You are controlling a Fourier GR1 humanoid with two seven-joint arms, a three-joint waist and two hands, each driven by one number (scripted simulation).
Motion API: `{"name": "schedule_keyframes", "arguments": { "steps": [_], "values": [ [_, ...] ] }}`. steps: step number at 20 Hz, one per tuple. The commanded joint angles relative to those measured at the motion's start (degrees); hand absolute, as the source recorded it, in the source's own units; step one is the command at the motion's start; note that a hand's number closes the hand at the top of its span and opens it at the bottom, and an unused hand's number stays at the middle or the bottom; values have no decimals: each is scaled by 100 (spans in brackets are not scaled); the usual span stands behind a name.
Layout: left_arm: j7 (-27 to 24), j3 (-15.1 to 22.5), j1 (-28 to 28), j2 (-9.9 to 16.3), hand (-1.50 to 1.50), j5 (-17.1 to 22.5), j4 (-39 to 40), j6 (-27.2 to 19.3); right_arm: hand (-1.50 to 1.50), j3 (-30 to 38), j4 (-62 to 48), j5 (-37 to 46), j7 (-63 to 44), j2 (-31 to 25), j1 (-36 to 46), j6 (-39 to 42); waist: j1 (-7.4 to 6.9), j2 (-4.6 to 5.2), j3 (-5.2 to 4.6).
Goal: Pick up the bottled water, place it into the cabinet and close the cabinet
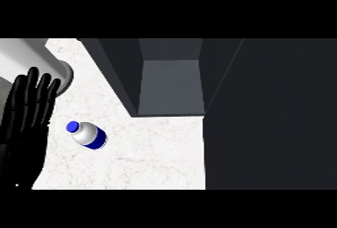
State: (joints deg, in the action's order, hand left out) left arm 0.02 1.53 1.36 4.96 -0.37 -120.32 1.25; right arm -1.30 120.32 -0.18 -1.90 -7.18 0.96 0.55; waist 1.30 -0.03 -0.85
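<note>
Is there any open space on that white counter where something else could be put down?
Yes. The counter is bare between the bottled water and the dark cabinet, and along its near edge. It is tighter at the left, where the open left hand rests beside the bottle.

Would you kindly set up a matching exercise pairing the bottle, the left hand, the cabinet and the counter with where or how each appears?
Things:
1. bottled water
2. left hand
3. cabinet
4. counter

Descriptions:
A. dark grey, its inside in view
B. white, marbled
C. open, fingers up, at the view's left edge
D. blue cap and band, standing on the counter

Pairs: 1-D, 2-C, 3-A, 4-B
</note>
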Motion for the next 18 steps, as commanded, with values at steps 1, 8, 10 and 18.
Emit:
{"name": "schedule_keyframes", "arguments": {
  "steps": [1, 8, 10, 18],
  "values": [
    [-236, -158, -91, 103, -150, 491, 165, 406, -150, -83, 557, 83, -77, 134, -497, -81, -103, -5, 83],
    [151, -1159, -459, 1088, -150, 3451, 1085, 2312, -150, -616, 688, -523, -247, 13, -852, 607, -115, 1, 71],
    [147, -1485, -549, 1432, -150, 3954, 1420, 2752, -150, -724, 1068, -584, -234, -14, -1250, 704, -68, -11, 77],
    [1316, -2310, -835, 2240, -150, 5629, 841, 2723, -150, -1551, 2263, -63, -1453, 203, -1321, 301, -147, -13, 83]
  ]
}}
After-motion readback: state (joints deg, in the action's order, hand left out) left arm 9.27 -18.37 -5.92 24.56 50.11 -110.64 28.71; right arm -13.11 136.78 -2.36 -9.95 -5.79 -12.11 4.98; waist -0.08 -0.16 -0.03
